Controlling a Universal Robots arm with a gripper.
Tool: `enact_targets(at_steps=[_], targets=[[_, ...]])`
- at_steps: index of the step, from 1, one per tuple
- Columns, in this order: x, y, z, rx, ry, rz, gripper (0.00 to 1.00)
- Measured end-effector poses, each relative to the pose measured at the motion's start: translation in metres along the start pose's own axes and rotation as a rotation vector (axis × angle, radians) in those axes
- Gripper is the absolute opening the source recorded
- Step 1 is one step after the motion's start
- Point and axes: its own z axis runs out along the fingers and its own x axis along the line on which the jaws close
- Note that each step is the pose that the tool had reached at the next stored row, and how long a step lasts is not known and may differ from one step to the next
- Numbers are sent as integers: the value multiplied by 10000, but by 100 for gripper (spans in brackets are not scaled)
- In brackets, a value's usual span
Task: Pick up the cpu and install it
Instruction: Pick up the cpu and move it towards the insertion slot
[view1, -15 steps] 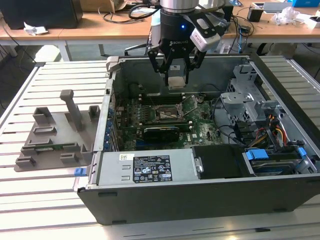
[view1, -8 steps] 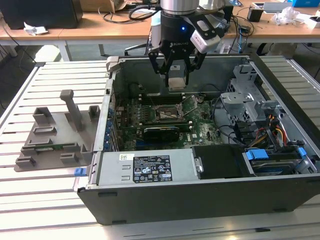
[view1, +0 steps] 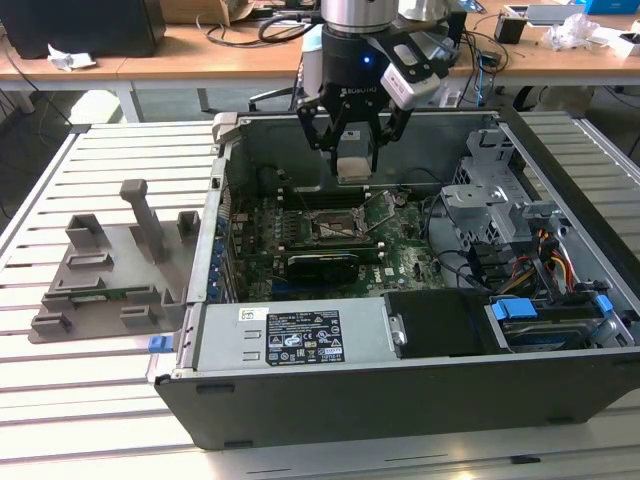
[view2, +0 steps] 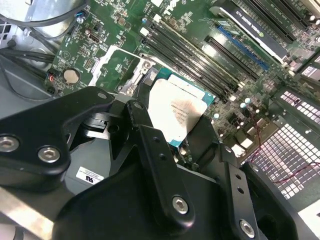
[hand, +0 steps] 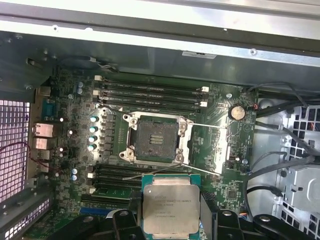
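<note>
Jaws clamped on cpu (hand: 170, 210), held flat above motherboard (hand: 220, 190) near open socket (hand: 154, 138), not touching, inside open case (view1: 400, 400) on bench (view1: 100, 400).

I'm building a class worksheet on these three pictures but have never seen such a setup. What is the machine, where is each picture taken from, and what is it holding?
It is one robot arm ending in a gripper. The exterior view comes from a camera off the arm; both wrist views come from cameras riding on it. On the slatted table stands an open computer case, with a grey plastic tray beside it. The fingers are shut on the cpu, a flat silver square, held above the motherboard. The board's socket is open and empty.
</note>
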Motion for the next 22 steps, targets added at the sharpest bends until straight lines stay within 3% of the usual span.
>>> enact_targets(at_steps=[7, 11, 12, 13, 22], targets=[[-10, 22, 55, 30, 2, -1, 55], [-18, 91, 70, 288, 25, -8, 55], [-22, 120, 78, 447, 39, -12, 55], [-24, 133, 85, 493, 42, -13, 55], [-27, 150, 141, 558, 48, -16, 55]])
